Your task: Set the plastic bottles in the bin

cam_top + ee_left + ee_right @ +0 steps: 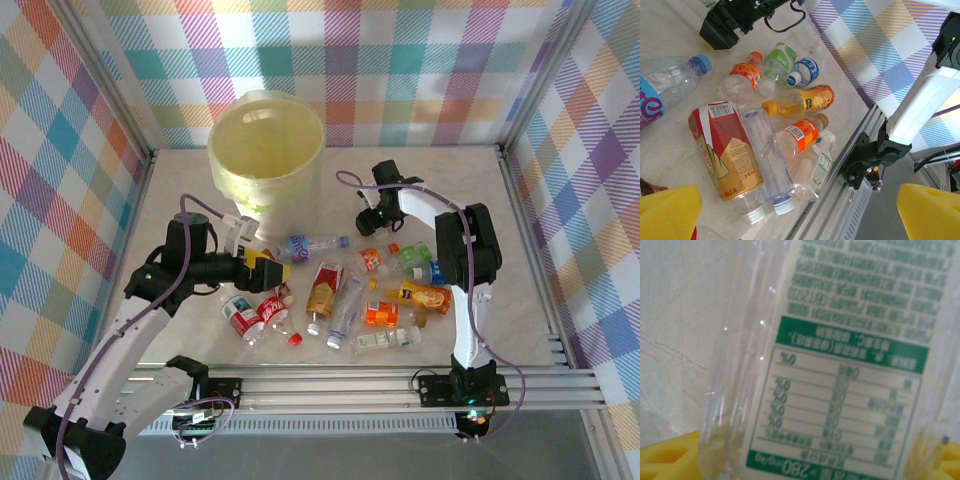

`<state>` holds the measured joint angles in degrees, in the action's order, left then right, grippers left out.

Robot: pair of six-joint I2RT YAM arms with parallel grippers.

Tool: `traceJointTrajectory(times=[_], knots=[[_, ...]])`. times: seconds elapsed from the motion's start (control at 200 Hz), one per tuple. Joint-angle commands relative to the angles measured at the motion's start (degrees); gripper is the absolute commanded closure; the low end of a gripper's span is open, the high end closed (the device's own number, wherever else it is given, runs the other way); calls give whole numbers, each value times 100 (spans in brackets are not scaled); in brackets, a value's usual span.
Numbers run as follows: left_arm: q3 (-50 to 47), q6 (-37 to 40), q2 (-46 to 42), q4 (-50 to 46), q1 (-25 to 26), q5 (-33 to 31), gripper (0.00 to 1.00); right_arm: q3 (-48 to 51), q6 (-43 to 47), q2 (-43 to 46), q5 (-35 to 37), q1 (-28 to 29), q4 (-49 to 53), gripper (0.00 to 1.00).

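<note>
Several plastic bottles lie in a heap mid-table: a blue-labelled one (312,243), a red-and-gold one (725,150), a clear one (767,155), orange ones (800,134), a yellow one (807,100) and a green one (780,57). The pale-yellow bin (265,150) stands behind them. My left gripper (268,270) hangs open over the heap's left side, its yellow fingers (667,212) wide apart with nothing between them. My right gripper (368,220) sits behind the heap, and a clear bottle with a green-and-white label (850,365) is just in front of its open yellow pads (670,455).
Two red-labelled bottles (255,315), one with a red cap (295,339), lie near the front left. The metal rail (350,385) runs along the near edge. Checked fabric walls enclose the table on three sides.
</note>
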<state>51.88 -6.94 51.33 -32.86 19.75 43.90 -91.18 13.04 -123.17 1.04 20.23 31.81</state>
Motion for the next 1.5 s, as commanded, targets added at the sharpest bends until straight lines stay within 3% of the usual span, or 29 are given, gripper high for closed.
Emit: traceJointTrajectory(times=[0.0,0.38,1.025,1.185,1.26,1.345,1.495], knots=[[-64,88,-52,-38,42,-2,0,-27,-418,281,36,25,100,26],[-58,80,-81,-47,42,-44,0,342,-917,540,75,27,160,28],[-64,45,-133,-63,40,-80,0,686,-1036,729,151,30,110,59],[-12,-317,-116,140,43,-123,0,754,-1167,961,228,25,44,62],[-15,-695,-158,384,74,-297,0,834,-1362,1169,335,25,-18,63],[-4,-1227,-190,535,158,-1005,0,946,-1601,1453,395,24,-98,63],[-28,-1599,-156,723,421,-1521,0,1214,-1882,2015,242,25,-102,63]])
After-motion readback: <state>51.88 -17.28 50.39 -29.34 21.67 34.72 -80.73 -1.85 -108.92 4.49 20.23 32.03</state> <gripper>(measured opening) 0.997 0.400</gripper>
